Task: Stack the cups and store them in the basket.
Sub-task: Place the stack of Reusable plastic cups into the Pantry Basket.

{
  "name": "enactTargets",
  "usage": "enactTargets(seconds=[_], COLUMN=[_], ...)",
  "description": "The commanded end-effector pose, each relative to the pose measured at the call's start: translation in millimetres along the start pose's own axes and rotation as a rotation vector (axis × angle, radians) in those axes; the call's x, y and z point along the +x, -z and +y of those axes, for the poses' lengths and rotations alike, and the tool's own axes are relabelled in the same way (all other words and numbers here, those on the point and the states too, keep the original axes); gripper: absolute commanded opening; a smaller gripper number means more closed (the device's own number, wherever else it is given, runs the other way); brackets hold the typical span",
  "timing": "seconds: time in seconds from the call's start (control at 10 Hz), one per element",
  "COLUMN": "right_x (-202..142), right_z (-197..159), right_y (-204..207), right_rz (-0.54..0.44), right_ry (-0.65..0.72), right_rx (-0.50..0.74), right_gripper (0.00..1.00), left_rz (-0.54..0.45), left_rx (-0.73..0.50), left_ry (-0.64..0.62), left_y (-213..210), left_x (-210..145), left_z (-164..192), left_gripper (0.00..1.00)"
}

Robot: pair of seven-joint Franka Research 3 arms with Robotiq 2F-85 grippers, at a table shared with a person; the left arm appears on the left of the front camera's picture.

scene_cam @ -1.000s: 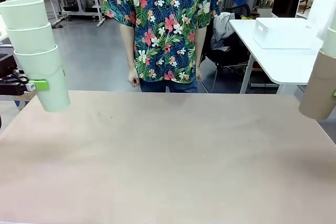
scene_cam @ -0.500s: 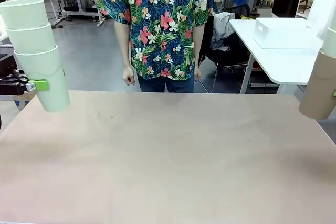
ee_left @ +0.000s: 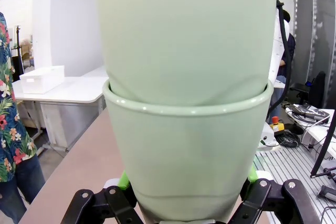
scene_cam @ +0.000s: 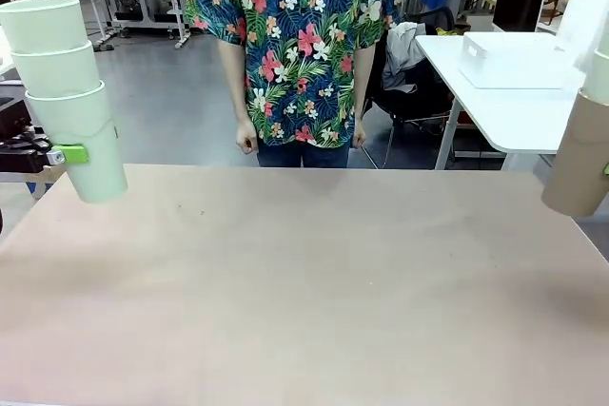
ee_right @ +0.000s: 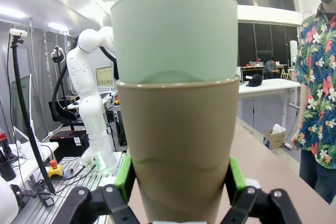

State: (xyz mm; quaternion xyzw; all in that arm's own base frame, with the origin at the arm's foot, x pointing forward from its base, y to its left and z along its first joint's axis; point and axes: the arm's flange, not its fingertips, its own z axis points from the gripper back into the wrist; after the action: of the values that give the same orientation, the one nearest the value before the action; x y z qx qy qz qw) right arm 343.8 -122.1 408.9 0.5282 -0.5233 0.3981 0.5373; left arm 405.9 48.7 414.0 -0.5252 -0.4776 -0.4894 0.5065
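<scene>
Front view: the stack of 3 pale mint green tapered plastic cups (scene_cam: 65,92) and the taupe-brown plastic cup (scene_cam: 577,154) with mint ones nested inside hang exactly as 1 second ago, at the left and right edges above the brown table (scene_cam: 304,292); only the person (scene_cam: 295,45) has shifted. Stacking seems paused at 2 stacks. Left gripper (ee_left: 188,182) clamps the lowest mint cup, right gripper (ee_right: 178,182) the taupe one. A white rectangular plastic tub (scene_cam: 514,59), likely the basket, waits on a far side table (scene_cam: 504,116).

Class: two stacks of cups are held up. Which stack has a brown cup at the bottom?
The one in the right gripper: its bottom cup is taupe-brown, with a green cup nested inside. The left gripper holds the mint-green stack, with no brown.
</scene>
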Motion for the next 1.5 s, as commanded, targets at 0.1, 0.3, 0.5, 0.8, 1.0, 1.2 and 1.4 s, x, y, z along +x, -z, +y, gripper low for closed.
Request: enactTargets(seconds=[0.1,0.3,0.5,0.8,1.0,1.2,1.4], right_x=[2.2,2.2,2.2,2.2,2.2,2.2,2.2], right_z=[0.6,0.6,0.6,0.6,0.6,0.6,0.6], right_y=[0.9,0.9,0.9,0.9,0.9,0.9,0.9], right_rz=[0.003,0.003,0.003,0.003,0.003,0.003,0.003], right_ry=[-0.017,-0.017,-0.017,-0.017,-0.017,-0.017,-0.017], right_rx=[0.001,0.001,0.001,0.001,0.001,0.001,0.001], right_gripper=[0.86,0.86,0.86,0.86,0.86,0.86,0.86], left_rz=[-0.004,-0.004,-0.004,-0.004,-0.004,-0.004,-0.004], left_rx=[-0.003,-0.003,-0.003,-0.003,-0.003,-0.003,-0.003], left_ry=[0.004,0.004,0.004,0.004,0.004,0.004,0.004], left_y=[0.9,0.9,0.9,0.9,0.9,0.9,0.9], left_x=[4.3,4.3,4.3,4.3,4.3,4.3,4.3], left_z=[-1.0,-1.0,-1.0,-1.0,-1.0,-1.0,-1.0], left_gripper=[0.87,0.87,0.87,0.87,0.87,0.87,0.87])
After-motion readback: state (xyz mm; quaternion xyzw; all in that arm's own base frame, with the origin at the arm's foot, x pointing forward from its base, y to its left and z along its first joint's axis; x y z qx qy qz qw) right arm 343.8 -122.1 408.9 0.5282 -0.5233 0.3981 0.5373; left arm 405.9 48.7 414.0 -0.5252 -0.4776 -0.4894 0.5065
